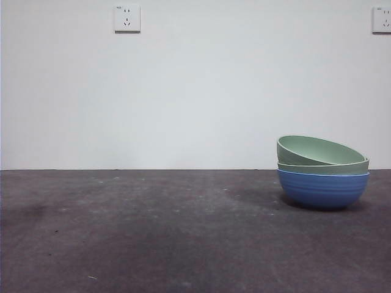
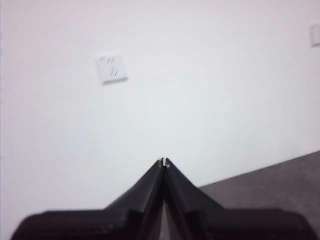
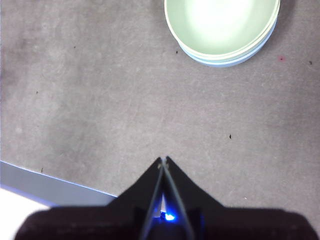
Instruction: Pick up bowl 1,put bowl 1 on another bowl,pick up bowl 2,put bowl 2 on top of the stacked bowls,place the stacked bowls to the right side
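The stacked bowls stand on the right of the table in the front view: a blue ribbed bowl (image 1: 322, 190) at the bottom, a pale green bowl (image 1: 324, 167) nested in it, and a second pale green bowl (image 1: 316, 151) on top, sitting tilted. From above, the right wrist view shows the stack (image 3: 222, 27) with the green bowls covering the blue one. My right gripper (image 3: 163, 160) hangs shut and empty above the table, well apart from the stack. My left gripper (image 2: 163, 161) is shut, empty, and faces the wall.
Dark grey table surface (image 1: 153, 232) runs wide to the left of the stack. A white wall with two sockets (image 1: 127, 18) (image 1: 382, 19) is behind. The table's edge (image 3: 45, 182) shows in the right wrist view.
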